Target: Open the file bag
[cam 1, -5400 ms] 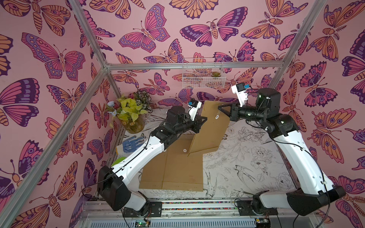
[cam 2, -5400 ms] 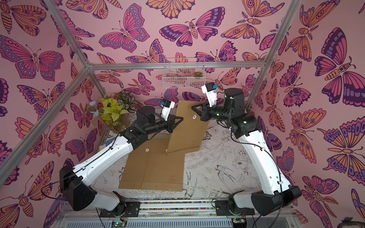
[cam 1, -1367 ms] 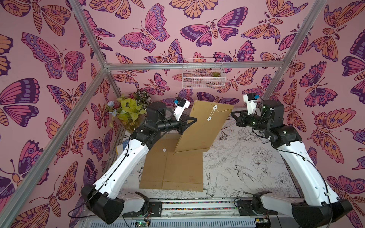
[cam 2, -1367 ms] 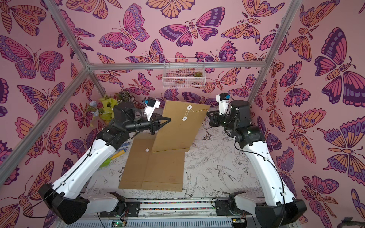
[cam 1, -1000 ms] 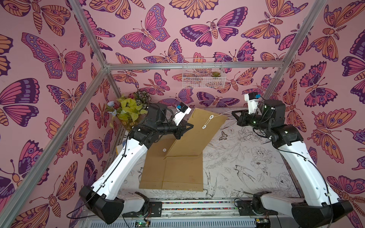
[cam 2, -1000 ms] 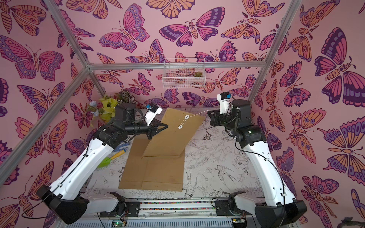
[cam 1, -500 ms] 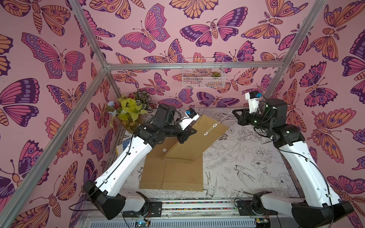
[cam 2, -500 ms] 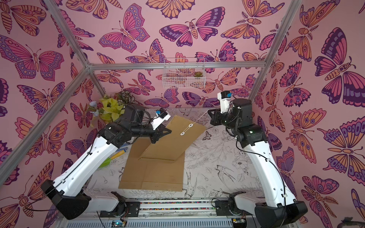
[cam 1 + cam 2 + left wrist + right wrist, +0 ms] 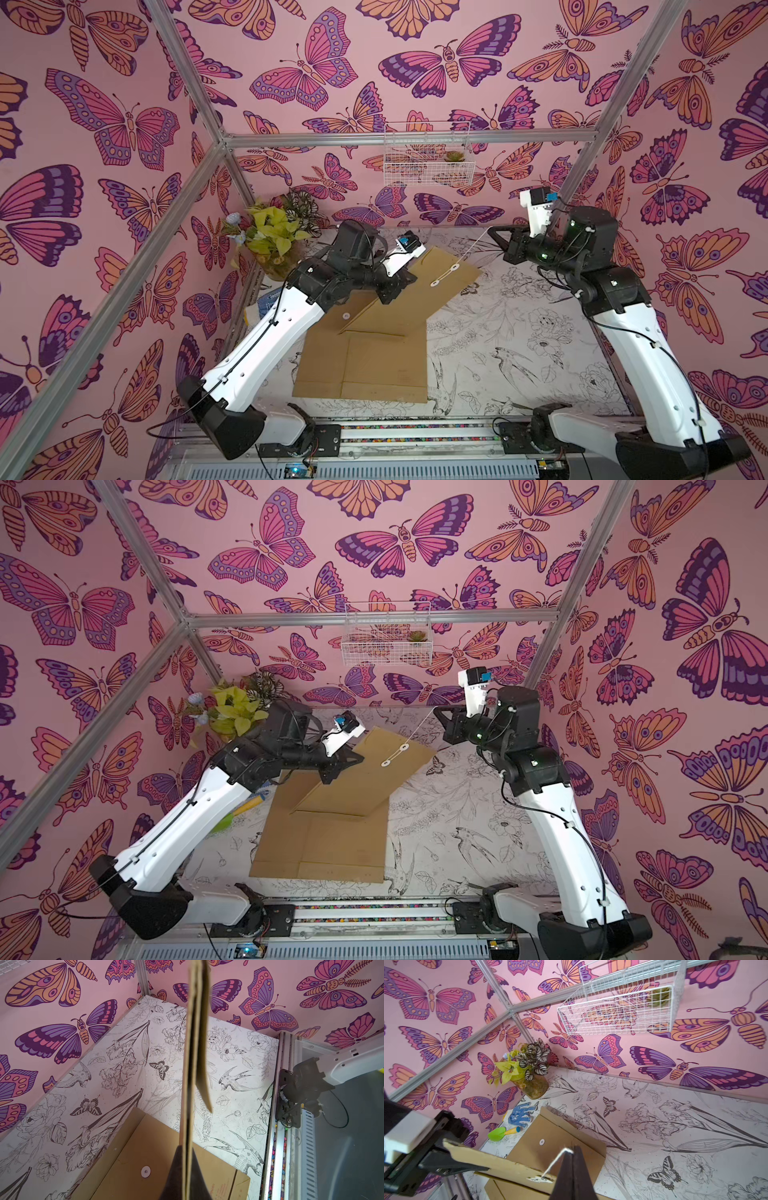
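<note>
While the string [image 9: 473,246] runs taut from the file bag [image 9: 419,303] to the right claw [image 9: 492,232], the main risk is a pull that is too straight and too hard. In both top views a loop seems to join the two white discs [image 9: 455,267] on the bag. Tugging outward rather than circling the disc could tighten the wrap, tear a disc off the paper or snap the string. So thin a string could also slide out from between the flat tips, leaving it dangling and hard to catch.

The bag hangs tilted above the flat envelope [image 9: 365,370], its low corner down near or on that envelope, and it is held by one edge only. A sideways drag from the string could twist it in that narrow pinch or pull it free. It would then drop onto the flat envelope and perhaps shove that one across the surface [image 9: 519,353].

The left claw [image 9: 397,286] is clenched on the bag's edge, and the left wrist view shows the paper sandwiched between its tips with no gap to spare. The right claw, raised well beyond the flat envelope, is closed fully, grasping the string's free end at its very tips. It touches nothing else.
</note>
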